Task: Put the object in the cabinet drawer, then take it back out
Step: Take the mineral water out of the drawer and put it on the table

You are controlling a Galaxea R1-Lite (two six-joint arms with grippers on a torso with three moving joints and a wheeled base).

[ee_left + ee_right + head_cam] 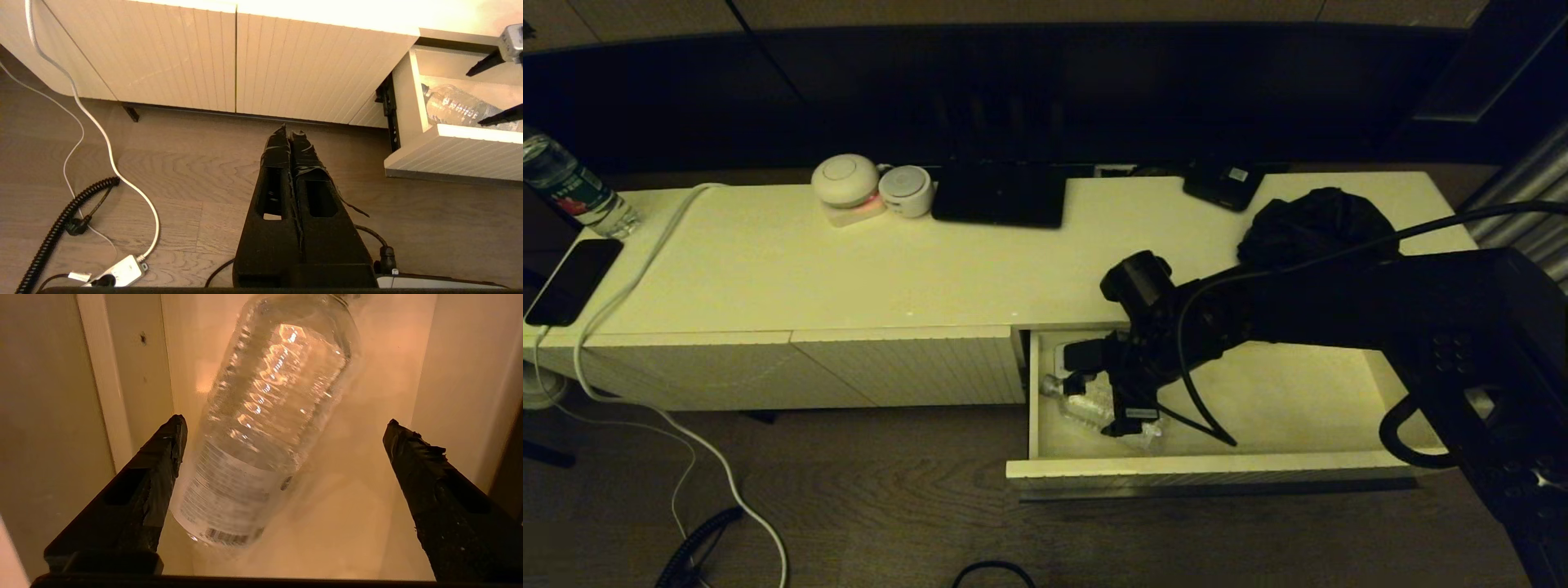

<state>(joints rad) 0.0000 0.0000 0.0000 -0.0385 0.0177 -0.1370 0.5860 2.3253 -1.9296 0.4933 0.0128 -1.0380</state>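
Note:
The cabinet drawer (1209, 469) is pulled out at the right of the long cream cabinet (768, 269). A clear plastic water bottle (1086, 404) lies on its side at the drawer's left end, also seen as the bottle (265, 416) in the right wrist view and the bottle (457, 108) in the left wrist view. My right gripper (1111, 392) hangs over it inside the drawer, open (284, 433), its fingers wide apart with one finger (163, 457) close beside the bottle's labelled base. My left gripper (290, 132) is shut over the floor, in front of the cabinet.
On the cabinet top stand a second bottle (572, 188), a phone (572, 282) with a white cable (629, 269), two round white devices (845, 180), a dark flat box (1001, 192) and a black bundle (1315, 224). Cables and a power strip (120, 271) lie on the floor.

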